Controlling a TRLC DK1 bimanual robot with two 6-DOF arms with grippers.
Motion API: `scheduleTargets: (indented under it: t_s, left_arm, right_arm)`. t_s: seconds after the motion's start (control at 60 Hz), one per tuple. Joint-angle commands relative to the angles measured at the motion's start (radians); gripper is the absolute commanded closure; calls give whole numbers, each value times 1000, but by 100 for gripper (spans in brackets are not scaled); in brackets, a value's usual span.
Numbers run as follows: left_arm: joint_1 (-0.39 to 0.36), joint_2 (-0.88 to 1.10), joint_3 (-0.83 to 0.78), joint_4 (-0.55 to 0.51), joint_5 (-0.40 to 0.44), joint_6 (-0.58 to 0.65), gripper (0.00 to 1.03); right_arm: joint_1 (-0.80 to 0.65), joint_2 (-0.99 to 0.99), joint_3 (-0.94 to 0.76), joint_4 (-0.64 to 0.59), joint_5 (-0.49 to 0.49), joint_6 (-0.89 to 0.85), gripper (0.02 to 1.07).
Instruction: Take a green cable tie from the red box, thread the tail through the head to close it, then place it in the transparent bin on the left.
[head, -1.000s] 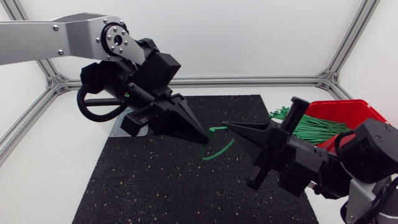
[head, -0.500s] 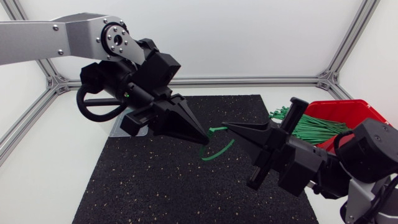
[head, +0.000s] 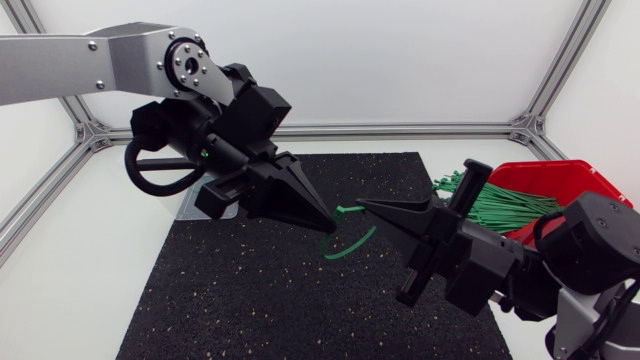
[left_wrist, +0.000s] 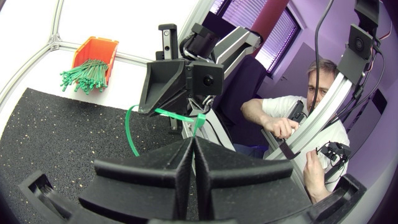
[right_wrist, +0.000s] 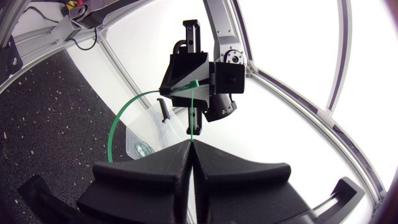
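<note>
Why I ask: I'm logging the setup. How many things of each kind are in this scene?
Grippers: 2, the left gripper and the right gripper
Held cable tie: 1
Bundle of spare ties: 1
Red box: 1
Clear bin: 1
Black mat: 1
Total: 7

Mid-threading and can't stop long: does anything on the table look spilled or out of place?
Only at the red box: its spare green cable ties splay out over the rim toward the black mat, ends hanging past the edge. Nothing else stands out.
</note>
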Motion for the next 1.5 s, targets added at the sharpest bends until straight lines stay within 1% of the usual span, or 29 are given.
scheduleTargets:
  t_s: [0.0,0.5,0.85,1.033,1.483]
  left_arm:
    - [2,8,29,-27,15,34,100]
    - [12,25,42,-27,15,42,100]
    - [2,45,57,-29,15,31,100]
    - [2,43,65,-55,16,36,100]
    - [5,48,68,-104,15,45,100]
  right_arm:
    - [3,16,4,10,5,-19,101]
    - [24,-32,-19,10,20,-13,101]
    - [46,-33,-10,10,39,-22,101]
    - [46,-4,1,10,42,-39,101]
    - [49,-9,27,12,51,-67,101]
